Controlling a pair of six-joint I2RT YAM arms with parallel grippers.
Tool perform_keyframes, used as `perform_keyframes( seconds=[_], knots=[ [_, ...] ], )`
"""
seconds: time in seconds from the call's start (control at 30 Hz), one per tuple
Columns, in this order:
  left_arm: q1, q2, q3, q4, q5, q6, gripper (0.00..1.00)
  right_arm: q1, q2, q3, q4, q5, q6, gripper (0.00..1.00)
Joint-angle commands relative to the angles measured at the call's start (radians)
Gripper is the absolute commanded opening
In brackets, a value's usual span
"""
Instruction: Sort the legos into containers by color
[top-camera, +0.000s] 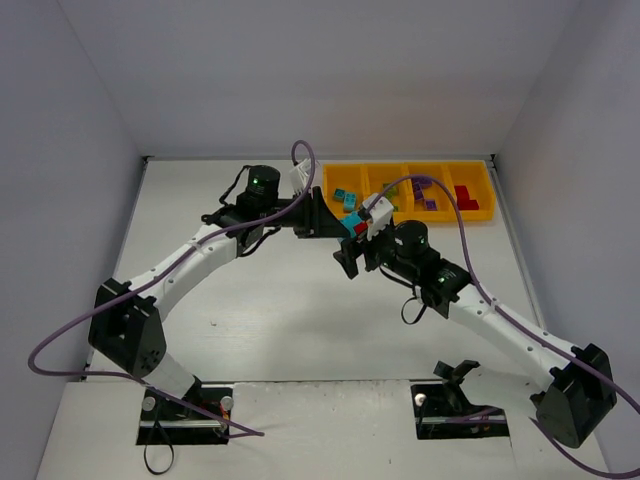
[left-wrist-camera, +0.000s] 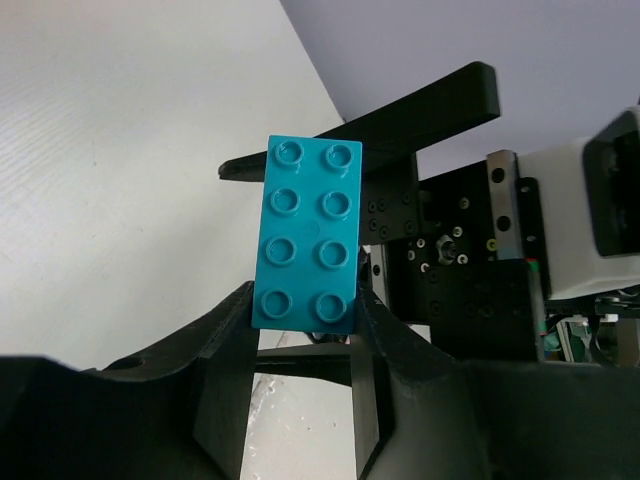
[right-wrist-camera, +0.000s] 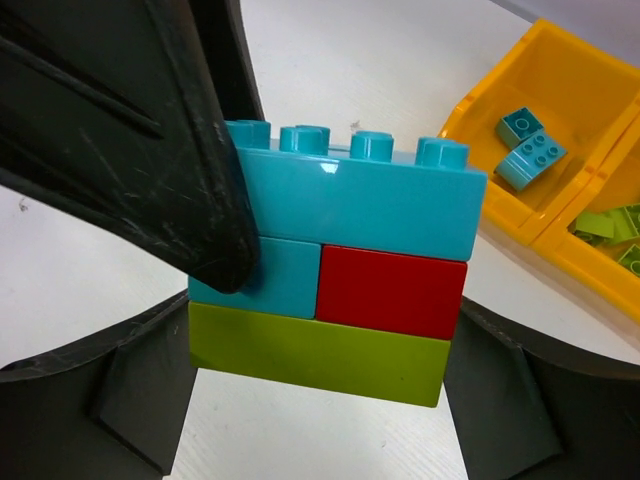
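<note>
A lego cluster (top-camera: 355, 225) hangs above the table between both arms: a long teal brick (right-wrist-camera: 360, 195) on top, a small teal and a red brick (right-wrist-camera: 392, 290) under it, and a lime brick (right-wrist-camera: 320, 355) at the bottom. My left gripper (left-wrist-camera: 305, 310) is shut on the long teal brick (left-wrist-camera: 308, 232); its finger (right-wrist-camera: 150, 130) covers the cluster's left side. My right gripper (right-wrist-camera: 318, 400) flanks the lime brick's ends closely; whether it presses them is unclear. The orange-yellow tray (top-camera: 470, 167) holds teal (right-wrist-camera: 528, 150), lime (right-wrist-camera: 610, 230), purple (top-camera: 428, 195) and red (top-camera: 462, 192) bricks.
The tray (right-wrist-camera: 560, 60) lies just behind the cluster, against the back wall. A purple cable (top-camera: 450, 200) arcs over the tray's right half. Enclosure walls close in the table on the left, back and right. The right arm's body (left-wrist-camera: 470, 270) sits to the right of the left gripper.
</note>
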Motion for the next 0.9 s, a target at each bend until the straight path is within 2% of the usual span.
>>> perform_keyframes(
  seconds=[0.0, 0.33, 0.53, 0.87],
  knots=[
    [-0.005, -0.055, 0.019, 0.112, 0.017, -0.024, 0.24, -0.002, 0.009, 0.060, 0.081, 0.047, 0.034, 0.86],
    [-0.007, -0.056, -0.002, 0.106, -0.013, -0.030, 0.24, -0.005, -0.005, 0.080, 0.093, 0.135, 0.031, 0.85],
    [-0.012, -0.049, -0.007, 0.112, -0.027, -0.035, 0.24, -0.005, -0.011, 0.094, 0.110, 0.136, 0.023, 0.84],
    [-0.015, -0.046, -0.004, 0.109, -0.022, -0.030, 0.25, -0.005, -0.008, 0.097, 0.113, 0.115, 0.014, 0.73]
  ],
)
